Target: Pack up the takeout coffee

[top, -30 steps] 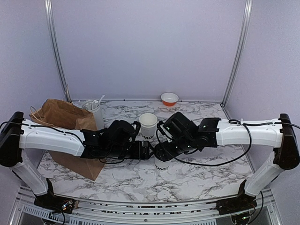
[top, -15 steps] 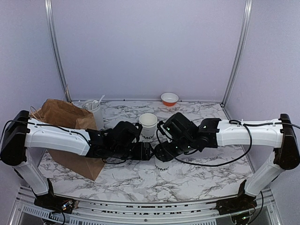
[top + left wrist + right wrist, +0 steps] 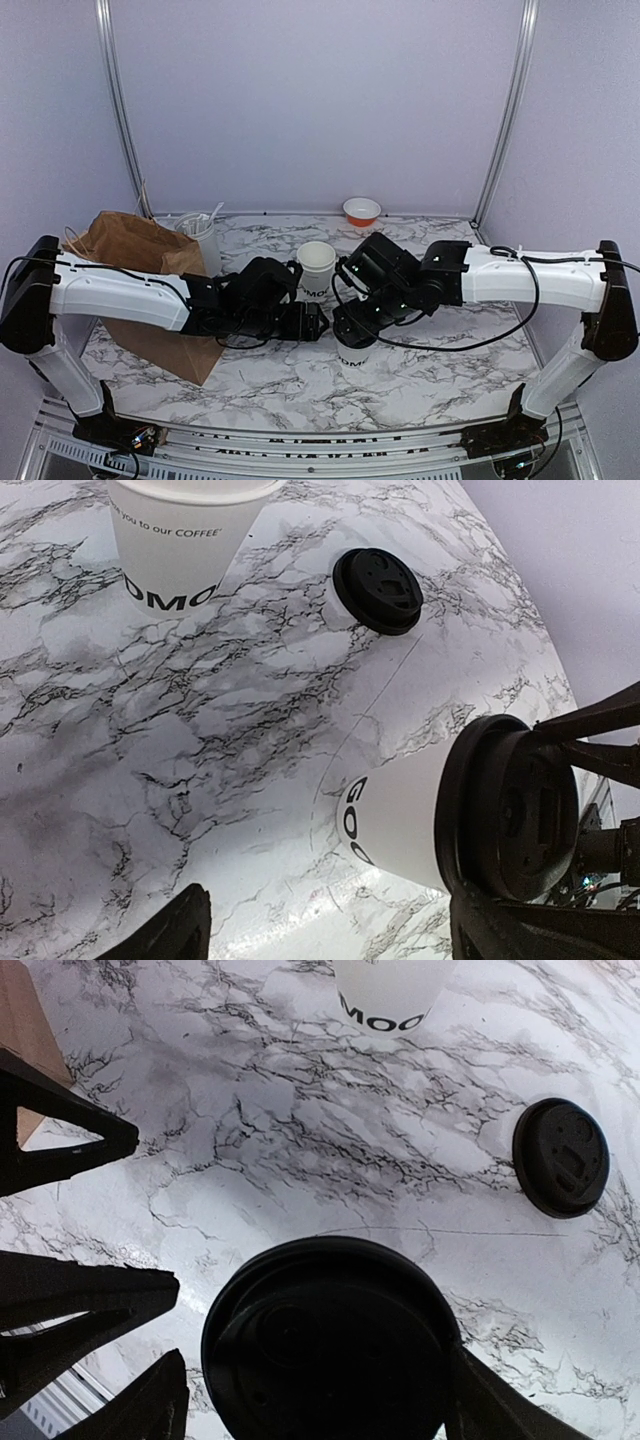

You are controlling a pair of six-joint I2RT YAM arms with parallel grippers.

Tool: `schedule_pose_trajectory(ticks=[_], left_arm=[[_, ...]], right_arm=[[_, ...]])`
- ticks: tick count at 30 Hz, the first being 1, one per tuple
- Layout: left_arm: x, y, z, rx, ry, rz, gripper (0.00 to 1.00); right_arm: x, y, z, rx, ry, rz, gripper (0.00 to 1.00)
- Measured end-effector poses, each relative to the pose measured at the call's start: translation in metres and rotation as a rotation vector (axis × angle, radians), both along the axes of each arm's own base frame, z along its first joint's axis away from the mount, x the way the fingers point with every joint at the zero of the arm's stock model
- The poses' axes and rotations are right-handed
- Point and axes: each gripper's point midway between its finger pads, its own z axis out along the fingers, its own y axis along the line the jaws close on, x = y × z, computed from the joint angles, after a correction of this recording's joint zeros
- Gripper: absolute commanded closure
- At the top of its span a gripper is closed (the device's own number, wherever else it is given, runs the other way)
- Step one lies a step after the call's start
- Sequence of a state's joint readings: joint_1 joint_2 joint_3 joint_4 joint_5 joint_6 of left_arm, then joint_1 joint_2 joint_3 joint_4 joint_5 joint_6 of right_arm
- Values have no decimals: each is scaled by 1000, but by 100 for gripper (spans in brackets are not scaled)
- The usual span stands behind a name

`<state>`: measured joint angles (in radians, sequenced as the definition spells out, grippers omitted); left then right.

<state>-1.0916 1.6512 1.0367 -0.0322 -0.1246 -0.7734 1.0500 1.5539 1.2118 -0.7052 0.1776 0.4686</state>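
From above, both arms meet at the middle of the marble table [image 3: 430,385]. The left gripper [image 3: 312,322] lies low there, and you can't separate its tips, black against black, from the right gripper [image 3: 352,320]. That one hangs over a lidded coffee cup [image 3: 352,354], of which only the lower wall shows. An open coffee cup [image 3: 317,262] stands just toward 12 o'clock of it. At the table's 9 o'clock the left arm partly covers a brown paper bag [image 3: 135,248], with a utensil canister [image 3: 201,238] just beside it. An orange-and-white bowl [image 3: 362,211] sits at 12 o'clock by the back wall.

In the left wrist view, the jaws stand released with nothing between them, and the fingers [image 3: 170,935] are cut off at the bottom. The lidded coffee cup shows at 4 o'clock. The open coffee cup, its rim cropped, is at 11. A loose black lid [image 3: 377,590] lies flat at 1, apart from both.

In the right wrist view, the jaws are spread either side of the lidded coffee cup, which fills 6 o'clock. Marble shows between the 7 o'clock finger and the lid; on the other side you cannot tell whether finger and lid touch. The left gripper's prongs stand apart at 9 o'clock.
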Motion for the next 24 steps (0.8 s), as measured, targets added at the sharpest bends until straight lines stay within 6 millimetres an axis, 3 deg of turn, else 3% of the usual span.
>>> schedule_pose_trajectory(ticks=[15,20,24], left_arm=[[3,-7,17,-19,-30,-18,17],[8,-17,38,-49,-62,-35,17],[11,-26,52,-69,-85,-52,17]], right_arm=[[7,-2,17,28,-18,-32,13],[9,-23,40,137,-23,-88,18],[1,-42,39,215,6,-128,21]])
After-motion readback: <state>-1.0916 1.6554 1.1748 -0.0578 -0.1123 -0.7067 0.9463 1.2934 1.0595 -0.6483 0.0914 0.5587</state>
